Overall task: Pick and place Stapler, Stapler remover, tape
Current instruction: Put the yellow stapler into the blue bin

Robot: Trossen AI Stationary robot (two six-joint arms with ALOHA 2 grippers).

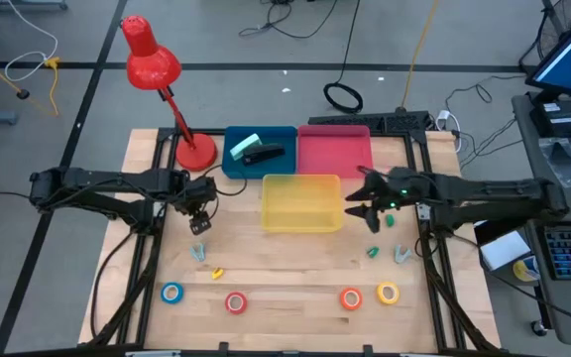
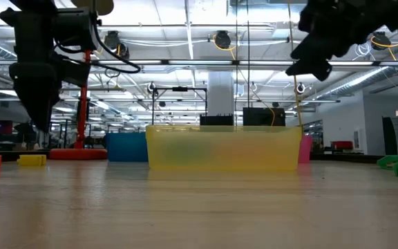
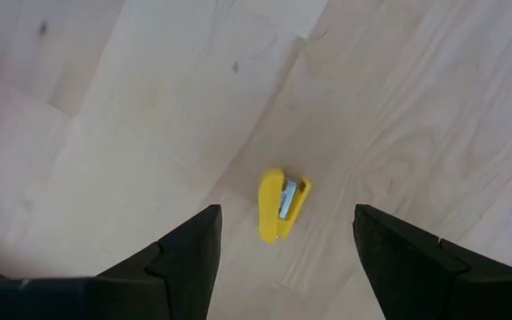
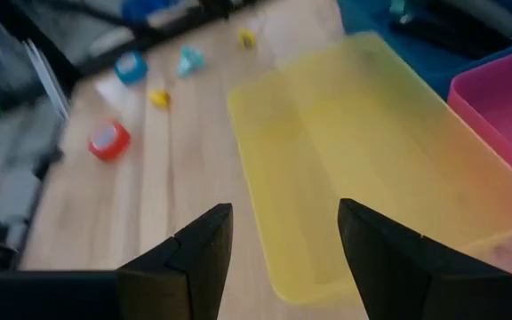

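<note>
From above: wooden slatted counter [image 1: 285, 283] mid-frame, with blue bin [image 1: 260, 152], pink bin [image 1: 333, 151] and translucent yellow bin [image 1: 301, 202] clustered at centre; dark stapler [image 1: 264, 154] already lying in the blue one. Four small tape rings along the lower edge: blue tape [image 1: 171, 293], red tape [image 1: 235, 301], orange tape [image 1: 351, 297], yellow tape [image 1: 388, 293]. Left hand [image 1: 199, 212] left of centre, released, empty; right hand [image 1: 373, 214] at the yellow bin's right side, likewise spread and carrying nothing. At counter height: smooth, glossy plastic walls on the yellow bin, both hands hanging well clear of the wood. Left wrist: small yellow staple remover [image 3: 282, 205], wedge-shaped hard plastic with a metal insert, lying flat between the spread fingers [image 3: 185, 258]. Probably best to descend straight, straddle the narrow sides, close gently to avoid skidding on smooth wood. Right wrist: yellow bin interior seemingly empty, rounded corners, thin walls.
</note>
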